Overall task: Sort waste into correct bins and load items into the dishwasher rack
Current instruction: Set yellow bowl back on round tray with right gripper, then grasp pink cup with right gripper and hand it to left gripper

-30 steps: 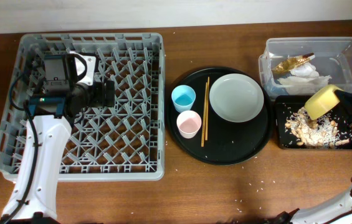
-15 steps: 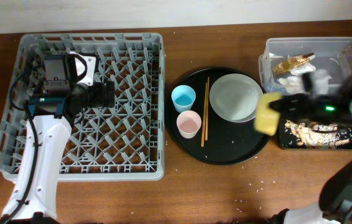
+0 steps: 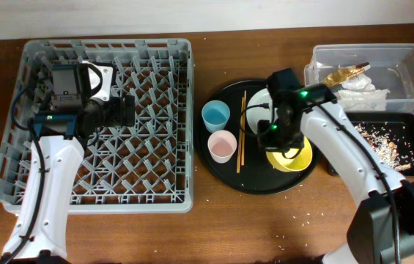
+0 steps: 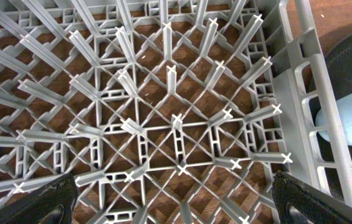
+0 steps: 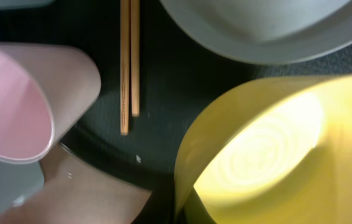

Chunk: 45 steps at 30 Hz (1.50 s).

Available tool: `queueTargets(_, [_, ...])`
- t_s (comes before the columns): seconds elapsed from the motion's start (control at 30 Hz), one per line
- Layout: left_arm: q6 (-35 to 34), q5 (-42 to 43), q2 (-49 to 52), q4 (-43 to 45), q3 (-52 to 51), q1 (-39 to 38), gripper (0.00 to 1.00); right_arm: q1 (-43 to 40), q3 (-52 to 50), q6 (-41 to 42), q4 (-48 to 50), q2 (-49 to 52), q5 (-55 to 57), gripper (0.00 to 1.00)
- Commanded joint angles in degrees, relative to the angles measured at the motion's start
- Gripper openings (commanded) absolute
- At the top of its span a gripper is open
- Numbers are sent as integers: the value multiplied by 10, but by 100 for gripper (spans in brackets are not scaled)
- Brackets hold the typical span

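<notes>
**Item:** yellow bowl (image 3: 294, 157).

**Location:** held low over the round black tray (image 3: 250, 180), touching or just overlapping the grey-green plate (image 3: 256, 114). It is not yet in the dishwasher rack (image 3: 97, 203).

**Holder:** right fingers (image 3: 278, 139). We take them to be clamped on the bowl's rim, as the wrist view shows them at its edge.

**Left fingers** (image 4: 38, 202)**:** spread wide and empty, hovering over the rack's pegs.

**Hazards, as we judge them:**
- The bowl's edge could clip the plate and shove it across the tray.
- A path to the rack runs over the pink cup (image 3: 222, 145), the blue cup (image 3: 216, 115) and the chopsticks (image 3: 241, 132). A low sweep could topple the cups or scatter the sticks onto the worktop.
- A rim-only hold may let the bowl swing or slip.
- The left arm sits over the rack, so the two arms could meet there.
</notes>
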Motion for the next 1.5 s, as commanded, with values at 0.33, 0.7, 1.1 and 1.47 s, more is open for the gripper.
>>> queueTargets(0.33, [-5,6,3,0,9,5,100,10,-103,54,113,7,19,53])
queueTargets(0.7, [-6,130,3,-25,9,4,100,12,34,22,141,23,-110,67])
queueTargets(1.1, [-8,174,3,-19,9,4,93,48,32,37,123,118,-88,17])
queueTargets(1.47, [-62,351,9,-17,9,3,99,-41,34,-45,65,16,-231,4])
